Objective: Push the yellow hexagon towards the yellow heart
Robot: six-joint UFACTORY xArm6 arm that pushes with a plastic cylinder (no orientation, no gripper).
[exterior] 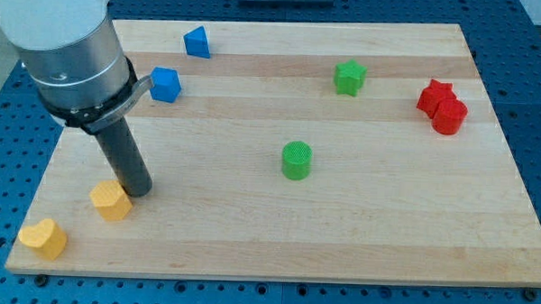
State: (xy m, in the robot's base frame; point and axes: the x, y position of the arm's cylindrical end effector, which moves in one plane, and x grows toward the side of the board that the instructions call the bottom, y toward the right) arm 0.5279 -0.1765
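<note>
The yellow hexagon (112, 201) lies near the board's lower left. The yellow heart (44, 238) sits at the lower left corner, below and to the left of the hexagon, with a gap between them. My tip (138, 192) rests on the board right against the hexagon's upper right side. The dark rod rises up and to the left into the arm's grey body.
A blue block (197, 42) and a blue cube (165, 84) sit at the upper left. A green cylinder (296, 160) is mid-board, a green star (349, 78) above it. A red star (434, 95) and red cylinder (449, 116) touch at the right. The board's left edge (34, 198) is near.
</note>
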